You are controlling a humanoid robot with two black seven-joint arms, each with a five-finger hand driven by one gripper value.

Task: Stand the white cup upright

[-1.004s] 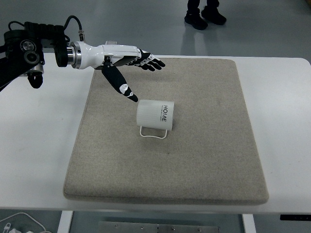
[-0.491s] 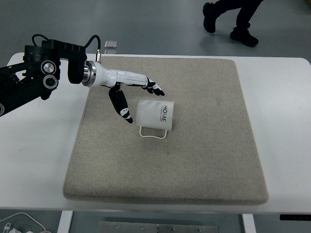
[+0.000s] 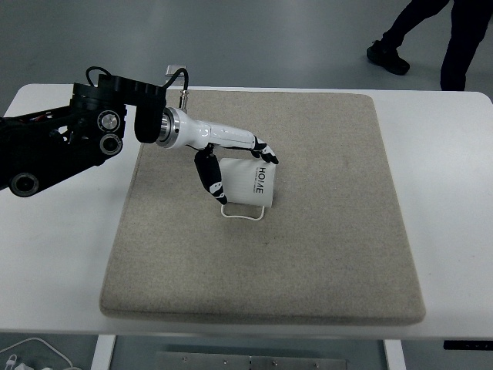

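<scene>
The white cup (image 3: 248, 183) lies on its side mid-mat (image 3: 323, 254), handle toward the near edge. I have the left hand (image 3: 231, 154) spread open around it, thumb at 1 end, fingers over the top, gripping nothing. Step: grasp. Next I judge: close, then tip upright.

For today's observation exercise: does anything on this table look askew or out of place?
Yes. The white cup lies on its side on the beige mat, its handle flat against the mat on the near side, rather than standing upright. The left hand is at the cup with its fingers spread around it. Nothing looks spilled or damaged.
</scene>
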